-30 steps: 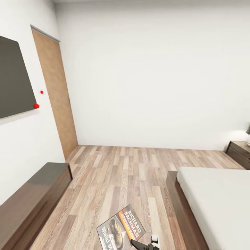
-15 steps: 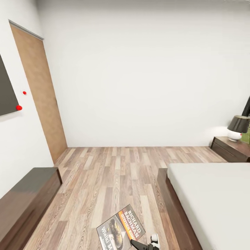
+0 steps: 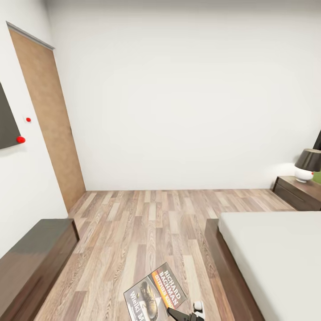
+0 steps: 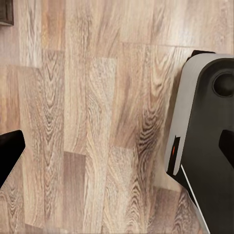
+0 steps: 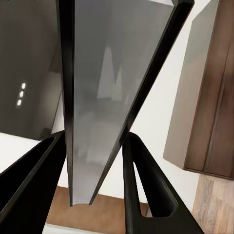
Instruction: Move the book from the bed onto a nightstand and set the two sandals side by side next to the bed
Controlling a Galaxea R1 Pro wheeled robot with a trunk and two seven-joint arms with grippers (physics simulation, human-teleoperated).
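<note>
The book, dark cover with an orange band and white "RICHARD BACHMAN" lettering, hangs above the wood floor at the lower edge of the head view. My right gripper is shut on its lower corner. In the right wrist view the book runs edge-on between the two black fingers. The bed with its light-grey mattress lies to the right. A nightstand stands beyond it by the far wall. My left gripper is open over bare floor. The sandals are out of view.
A lamp with a dark shade sits on the nightstand. A long low dark bench runs along the left wall under a dark wall panel. A wooden door is at the back left. Part of my base shows over the floor.
The camera has turned right: the door and bench slid left, and the nightstand and lamp came into fuller view. The book stays in my right gripper at the same spot.
</note>
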